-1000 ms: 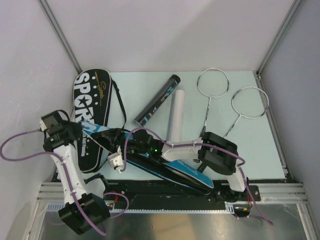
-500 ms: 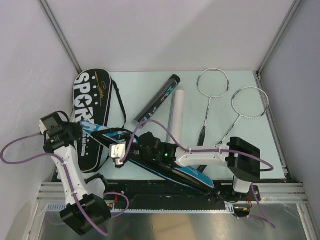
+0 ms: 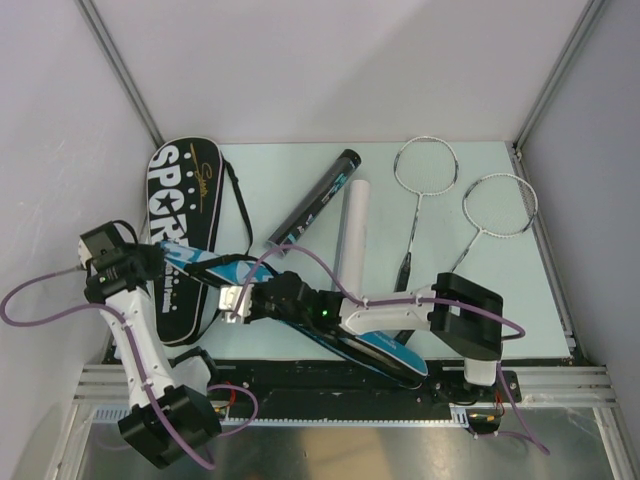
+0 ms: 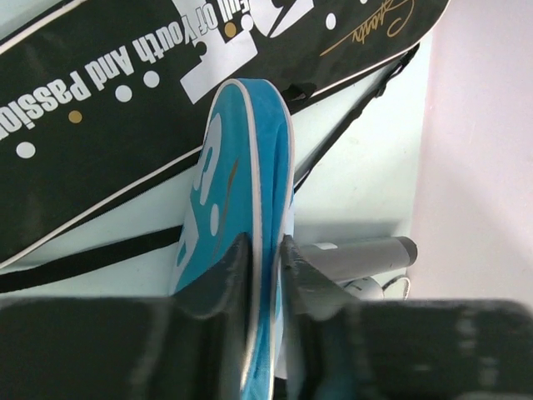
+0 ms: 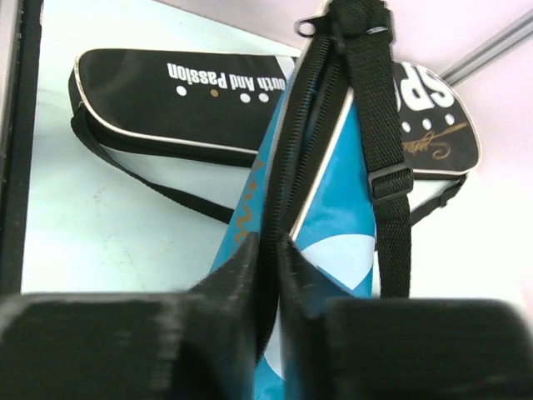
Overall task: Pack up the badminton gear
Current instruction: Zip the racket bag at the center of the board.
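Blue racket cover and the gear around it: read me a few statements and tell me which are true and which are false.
1. The left gripper and the right gripper both pinch the blue cover. True.
2. The black cover lies flat at the left side of the table. True.
3. Both rackets are zipped inside a cover. False: the rackets lie bare at the table's far right.
4. One tube stands upright. False: the white tube lies on its side beside the black tube.
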